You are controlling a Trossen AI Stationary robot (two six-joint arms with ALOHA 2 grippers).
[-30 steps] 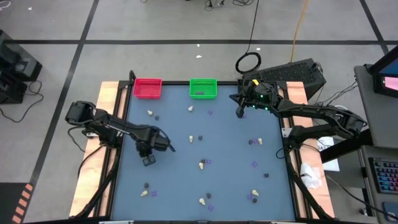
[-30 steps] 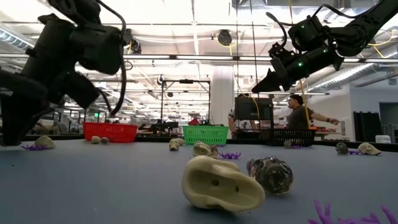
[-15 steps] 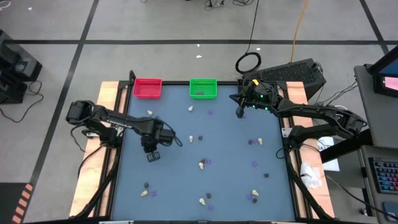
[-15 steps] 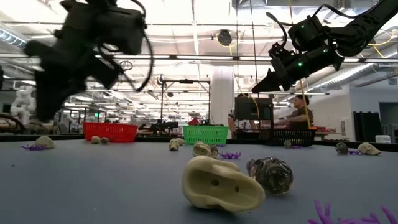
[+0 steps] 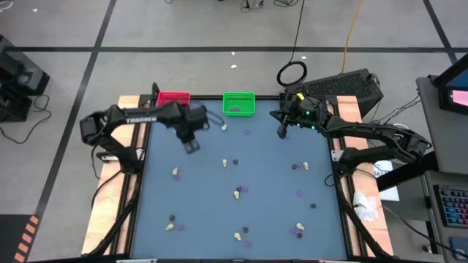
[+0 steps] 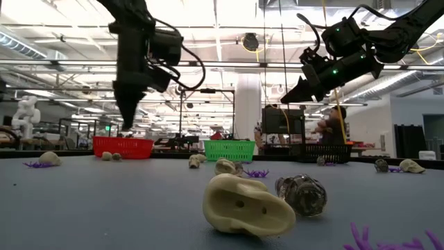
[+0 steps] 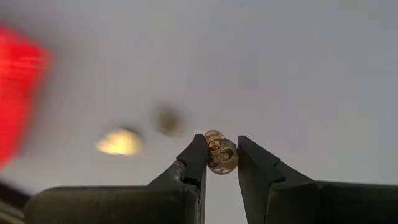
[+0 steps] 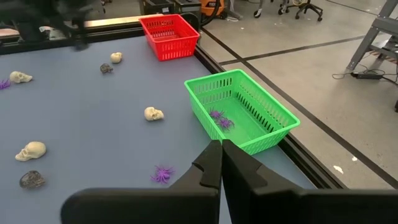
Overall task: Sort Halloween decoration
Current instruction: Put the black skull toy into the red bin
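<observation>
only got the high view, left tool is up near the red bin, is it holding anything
Observer: Yes. The left wrist view shows the left tool shut on a small brownish see-through skull, pinched between its tips.
Operator: ok and the right tool, anything in it
Observer: No. Its wrist view shows the right tool shut with nothing between its tips, above the table beside the green bin.
Operator: whats in the green bin
Observer: Purple bits lie on its floor.
</observation>
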